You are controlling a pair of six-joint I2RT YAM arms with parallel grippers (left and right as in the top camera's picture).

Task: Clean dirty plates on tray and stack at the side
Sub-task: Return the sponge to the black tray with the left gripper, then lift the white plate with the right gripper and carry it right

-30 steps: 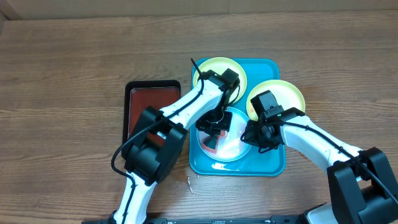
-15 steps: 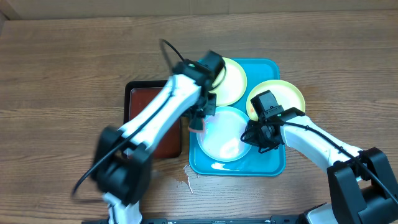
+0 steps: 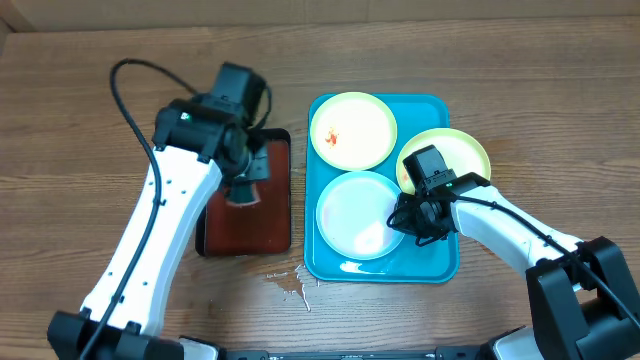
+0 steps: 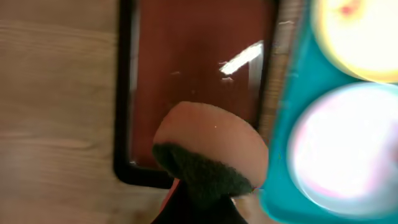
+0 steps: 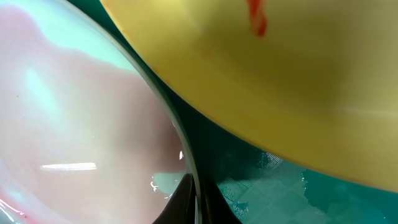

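The teal tray [image 3: 440, 262] holds three plates. A yellow-green plate [image 3: 352, 130] with a red smear lies at its back left. A second yellow-green plate [image 3: 462, 150] leans over the right rim and shows a red smear in the right wrist view [image 5: 280, 81]. The light-blue-rimmed plate [image 3: 352, 215] lies in front, its centre white and wet. My right gripper [image 3: 412, 216] is shut on this plate's right rim [image 5: 196, 198]. My left gripper [image 3: 243, 186] is shut on a tan and dark green sponge [image 4: 208, 155] above the black tray [image 4: 186, 62].
The black tray [image 3: 270, 225] with the reddish-brown inside lies just left of the teal tray [image 4: 292, 124]. Small drops of water [image 3: 290, 287] lie on the wooden table by the teal tray's front left corner. A cardboard wall runs along the back.
My left arm has swung left with the sponge, from above the light-blue-rimmed plate to above the black tray. The right gripper has kept its hold on the plate's rim.
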